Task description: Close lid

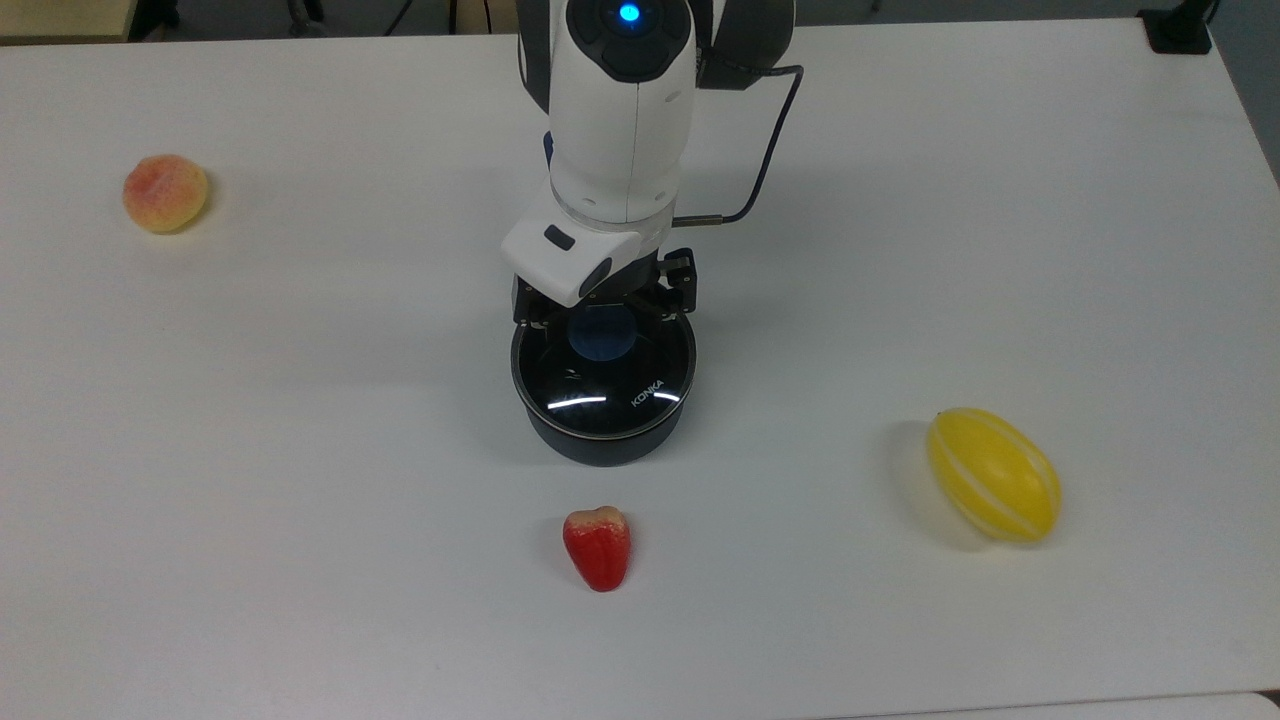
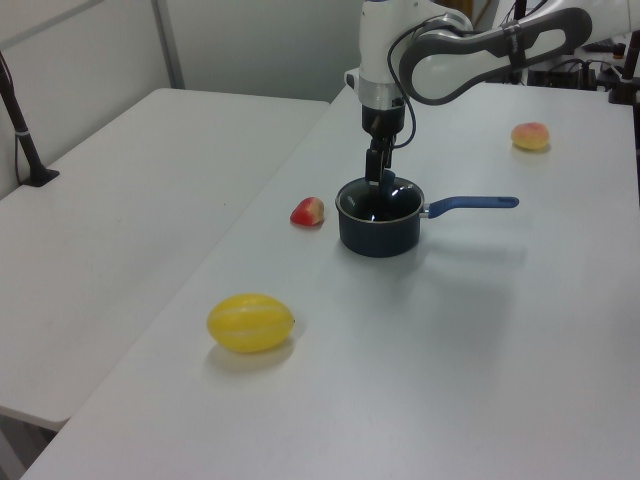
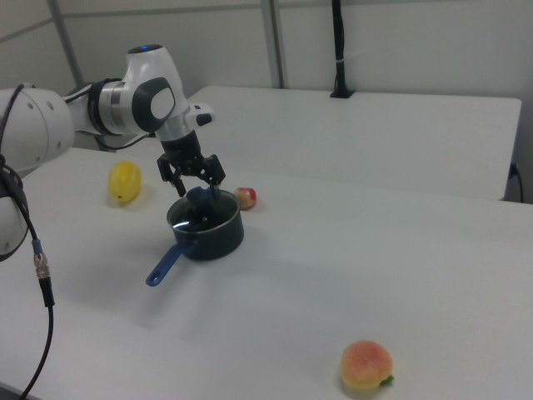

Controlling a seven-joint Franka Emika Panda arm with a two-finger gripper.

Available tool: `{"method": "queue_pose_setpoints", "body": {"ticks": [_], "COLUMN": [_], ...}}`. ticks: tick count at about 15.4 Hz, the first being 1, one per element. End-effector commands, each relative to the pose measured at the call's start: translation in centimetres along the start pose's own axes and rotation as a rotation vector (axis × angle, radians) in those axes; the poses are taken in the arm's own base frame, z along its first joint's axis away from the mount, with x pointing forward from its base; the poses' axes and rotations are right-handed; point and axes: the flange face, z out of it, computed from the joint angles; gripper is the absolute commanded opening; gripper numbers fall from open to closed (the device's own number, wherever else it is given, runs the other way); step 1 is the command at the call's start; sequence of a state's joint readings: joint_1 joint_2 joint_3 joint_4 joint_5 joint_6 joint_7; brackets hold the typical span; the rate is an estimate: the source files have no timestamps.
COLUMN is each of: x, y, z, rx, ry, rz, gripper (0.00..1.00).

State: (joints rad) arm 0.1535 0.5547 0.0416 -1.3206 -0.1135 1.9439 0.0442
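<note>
Sitting flat on the black saucepan with the blue handle point(image 2: 378, 228), mid-table: the round clear glass lid with steel rim and blue knob point(image 1: 610, 385). Hovering just above that knob, fingers spread apart on either side and gripping nothing: the black two-finger gripper point(image 1: 604, 312). Lying well apart on the white table point(image 1: 1000, 200): a red wax apple point(image 1: 598, 547), a yellow striped melon point(image 1: 993, 474), a peach point(image 1: 165, 192).

A robotics lab here: plain white tables point(image 2: 120, 210) pushed side by side, bare grey partition walls point(image 3: 400, 42) at the top of the right view, a black pole mount point(image 3: 340, 50) clamped on the far table.
</note>
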Motion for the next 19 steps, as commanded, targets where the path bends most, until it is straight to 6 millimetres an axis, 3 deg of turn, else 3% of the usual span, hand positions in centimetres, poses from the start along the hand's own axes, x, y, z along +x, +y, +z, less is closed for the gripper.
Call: {"method": "queue_pose_setpoints", "body": {"ticks": [1,2,4,12,16,19], "x": [-0.5,-0.8,-2.7,-11.1,-14.8,-17.1], "y": [0.8,0.8,1.6,4.0,5.4,5.2], "z": [-3.0,-4.1,-8.5,-20.1,-22.8,-22.1], "rx": [-0.002,-0.002,-0.003,0.074,0.132,0.139], "ry": [0.044,0.054,0.086,0.01,-0.033,-0.053], "rz": [0.008,0.007,0.028,0.246,0.323,0.312], "gripper": [1.0,1.0,1.0,1.0,1.0,1.0]}}
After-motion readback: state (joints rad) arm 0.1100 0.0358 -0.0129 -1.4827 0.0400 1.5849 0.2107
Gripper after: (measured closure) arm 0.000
